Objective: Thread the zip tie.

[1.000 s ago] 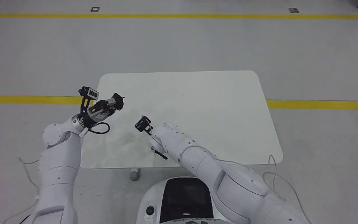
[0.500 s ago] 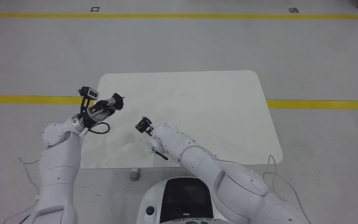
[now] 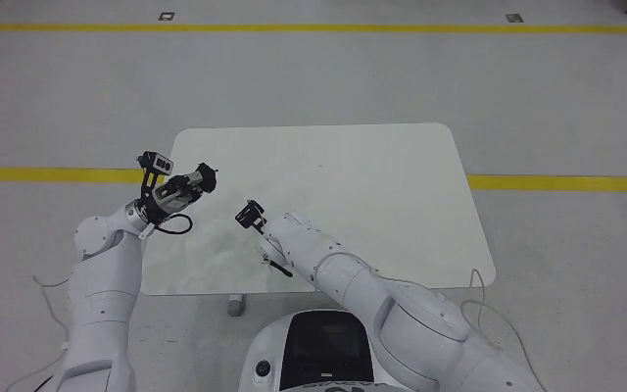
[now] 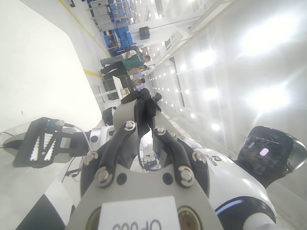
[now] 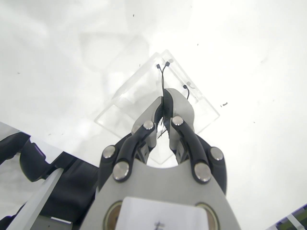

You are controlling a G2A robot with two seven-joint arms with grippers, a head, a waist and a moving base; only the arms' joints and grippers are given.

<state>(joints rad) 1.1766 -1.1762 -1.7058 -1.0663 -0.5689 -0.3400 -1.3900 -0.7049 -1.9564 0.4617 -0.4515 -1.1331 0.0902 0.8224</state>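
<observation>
Two zip ties [image 5: 162, 82] pinched by right gripper [image 5: 164, 94]: pick-up step.
Heads project beyond its fingertips, over clear tray [image 5: 115, 113]; left gripper [image 4: 144, 100] pressed together. Next, likely isolate one.

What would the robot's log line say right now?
right gripper: shut on zip ties | over clear tray | left gripper: shut

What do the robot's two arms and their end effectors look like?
The left arm and right arm have smooth white rounded shells. The left end effector and right end effector each have a grey metal base, black link bars with silver pins, and pale grey fingers with black pads. A black cable loops at the left wrist.
</observation>
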